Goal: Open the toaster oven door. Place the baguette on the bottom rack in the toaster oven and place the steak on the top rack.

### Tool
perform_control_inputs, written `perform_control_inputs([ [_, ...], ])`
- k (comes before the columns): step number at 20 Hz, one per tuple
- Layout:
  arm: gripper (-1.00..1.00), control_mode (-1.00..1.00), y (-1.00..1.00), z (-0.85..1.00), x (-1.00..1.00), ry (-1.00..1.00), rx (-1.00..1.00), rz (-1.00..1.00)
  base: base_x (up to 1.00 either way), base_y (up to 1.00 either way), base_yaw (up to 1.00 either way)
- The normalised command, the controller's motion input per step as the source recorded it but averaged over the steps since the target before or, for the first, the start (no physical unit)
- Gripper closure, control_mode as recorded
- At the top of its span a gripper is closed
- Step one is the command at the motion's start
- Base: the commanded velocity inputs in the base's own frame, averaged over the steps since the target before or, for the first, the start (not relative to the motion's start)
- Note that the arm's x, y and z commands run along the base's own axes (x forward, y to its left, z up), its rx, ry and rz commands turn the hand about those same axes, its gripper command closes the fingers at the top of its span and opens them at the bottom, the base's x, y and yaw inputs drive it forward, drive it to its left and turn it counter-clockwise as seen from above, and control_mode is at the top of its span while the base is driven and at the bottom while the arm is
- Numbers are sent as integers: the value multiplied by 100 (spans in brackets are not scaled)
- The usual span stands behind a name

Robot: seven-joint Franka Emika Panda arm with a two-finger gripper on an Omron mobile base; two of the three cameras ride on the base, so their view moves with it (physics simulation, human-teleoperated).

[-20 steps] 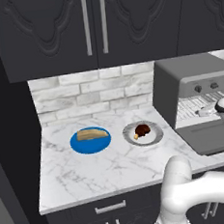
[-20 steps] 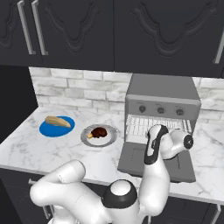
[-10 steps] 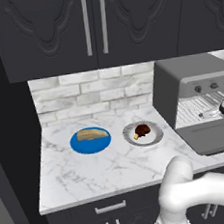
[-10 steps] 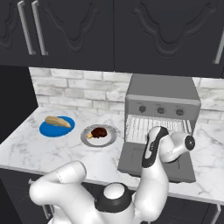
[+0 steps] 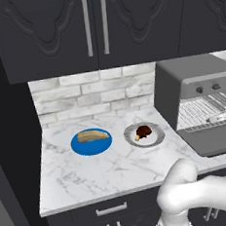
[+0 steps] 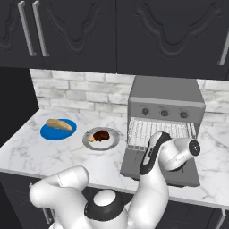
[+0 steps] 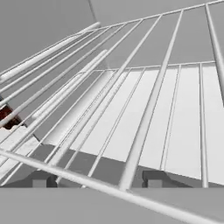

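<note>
surface: you see white marble [image 5: 91, 173] under dark cabinets [image 5: 77, 30], brick wall behind
oven [image 6: 165, 96]: at 3 o'clock, door [image 6: 134, 163] down
baguette [image 5: 91, 135]: blue plate [image 5: 79, 147], 9 o'clock
steak [image 5: 143, 131]: grey plate [image 5: 156, 136], centre
gripper [image 7: 94, 180]: at rack [image 7: 144, 118], jaws apart

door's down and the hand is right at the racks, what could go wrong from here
The gripper sits right at the wire racks of the toaster oven; it might snag a wire when backing out. The open door juts out over the counter, so the arm could knock it while swinging to the baguette or steak.
</note>
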Motion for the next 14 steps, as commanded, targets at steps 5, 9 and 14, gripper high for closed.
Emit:
perform_control_inputs([
  [5, -100, -100, 12, -93, -59, 22, -27, 0, 0, 0, 0],
  [9, -100, -100, 10, -94, -64, 20, -26, -1, 0, 0, 0],
  [14, -100, -100, 7, -94, -68, 19, -25, -2, 0, 0, 0],
])
